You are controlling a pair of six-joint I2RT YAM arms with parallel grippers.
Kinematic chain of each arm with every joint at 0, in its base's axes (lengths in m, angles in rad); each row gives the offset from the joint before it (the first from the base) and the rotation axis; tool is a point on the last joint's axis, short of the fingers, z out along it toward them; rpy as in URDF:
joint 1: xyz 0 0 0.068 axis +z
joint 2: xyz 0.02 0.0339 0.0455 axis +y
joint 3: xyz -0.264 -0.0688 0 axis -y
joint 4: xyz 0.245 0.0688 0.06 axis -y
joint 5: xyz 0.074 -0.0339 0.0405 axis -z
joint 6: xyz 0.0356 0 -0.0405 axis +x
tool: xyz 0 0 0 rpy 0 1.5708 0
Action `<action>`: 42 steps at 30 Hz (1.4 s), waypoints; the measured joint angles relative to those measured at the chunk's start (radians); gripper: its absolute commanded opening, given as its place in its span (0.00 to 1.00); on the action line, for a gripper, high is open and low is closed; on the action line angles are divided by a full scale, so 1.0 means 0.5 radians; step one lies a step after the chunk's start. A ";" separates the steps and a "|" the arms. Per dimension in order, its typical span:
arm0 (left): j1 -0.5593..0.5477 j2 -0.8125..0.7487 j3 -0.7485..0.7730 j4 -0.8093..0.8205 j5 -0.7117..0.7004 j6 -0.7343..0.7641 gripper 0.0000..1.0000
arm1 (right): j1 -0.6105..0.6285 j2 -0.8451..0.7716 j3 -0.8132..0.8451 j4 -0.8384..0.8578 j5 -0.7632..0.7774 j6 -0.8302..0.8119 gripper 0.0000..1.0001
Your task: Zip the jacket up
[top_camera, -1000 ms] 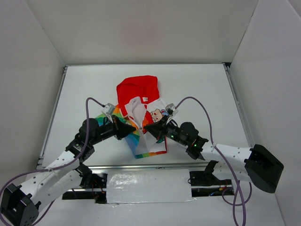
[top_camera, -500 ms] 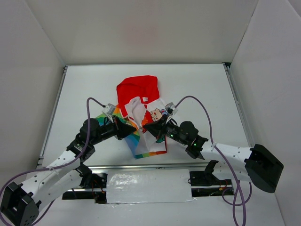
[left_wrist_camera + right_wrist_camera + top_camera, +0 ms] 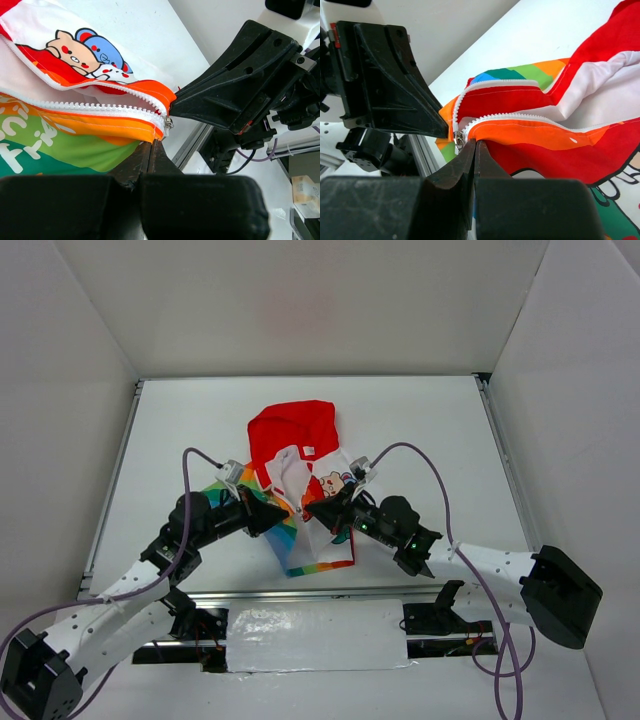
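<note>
**Desk:** Where is the jacket, and what do you have hold of?

**Floor:** The jacket [image 3: 292, 472] lies at the middle of the table [image 3: 420, 430], between your two arms. The left claw [image 3: 283, 510] has its fingers pressed together on the rainbow-striped edge. The right claw [image 3: 312, 510] is pinched tight on the orange edge opposite. Both grip just beside the slider [image 3: 169, 123], tips close together.

**Desk:** How will it handle?

**Floor:** Judge it light, thin and limp: it will bunch and drag rather than resist. Nothing looks fragile, but the cloth can slip out of a pinch. Keep the cloth by the slider taut with one claw and take the small metal slider with the other. The teeth [image 3: 100, 106] should mesh only if both rows run straight.

**Desk:** Which way does it point?

**Floor:** Its long axis runs near to far, leaning slightly left at the far end. The red hood [image 3: 295, 428] points far, the bottom near, so you would close it going away from you. Beyond the slider the front gapes open.
</note>
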 measured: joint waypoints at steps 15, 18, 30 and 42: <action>0.000 0.028 -0.001 -0.041 -0.054 0.005 0.00 | 0.000 0.000 0.040 -0.119 0.037 -0.035 0.00; 0.000 0.028 0.000 -0.040 -0.054 0.005 0.00 | 0.000 0.000 0.052 -0.118 0.038 -0.035 0.00; -0.001 0.014 0.000 -0.052 -0.080 -0.002 0.00 | 0.000 0.022 0.053 -0.118 0.063 -0.034 0.00; -0.001 -0.030 -0.001 -0.054 -0.143 -0.010 0.00 | 0.000 0.076 0.053 -0.117 0.066 -0.023 0.00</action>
